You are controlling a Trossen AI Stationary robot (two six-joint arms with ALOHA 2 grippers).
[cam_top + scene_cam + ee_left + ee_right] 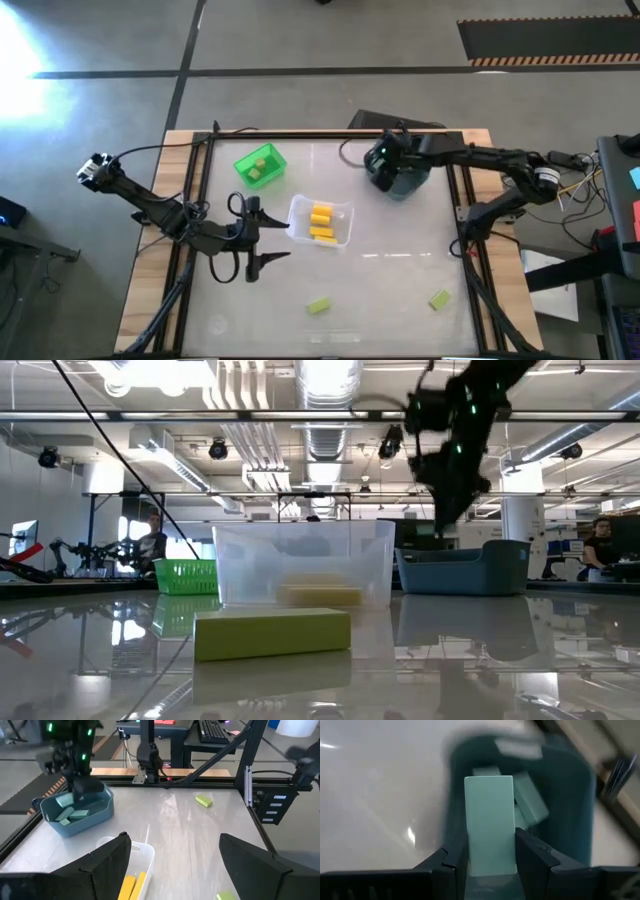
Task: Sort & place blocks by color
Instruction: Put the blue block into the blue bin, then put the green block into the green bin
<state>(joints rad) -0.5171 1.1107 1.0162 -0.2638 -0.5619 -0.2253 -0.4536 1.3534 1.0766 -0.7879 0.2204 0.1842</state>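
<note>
My right gripper (pixel 393 168) hangs over the dark blue-grey bin (pixel 405 185) at the table's far right and is shut on a pale teal block (pixel 489 820). More teal blocks (pixel 70 814) lie in that bin. My left gripper (pixel 272 238) is open, high above the table, just left of the clear bin (pixel 345 215), which holds yellow blocks (pixel 321 222). The bright green bin (pixel 248 158) holds light green blocks (pixel 261 166). Two light green blocks (pixel 318 306) (pixel 439 298) lie flat on the table near its near edge. My right gripper pinches the pale teal block between its two fingers (pixel 532 857), one on each long side of its lower part (pixel 490 862). The fingers lie along the block, whose free end sticks out past them. It is lifted clear above the dark bin (pixel 570 795).
A black frame (pixel 200 200) rails the table's left, right and far sides. The stretch between the clear bin and the two loose blocks is bare. People and desks show in the room behind (pixel 150 545).
</note>
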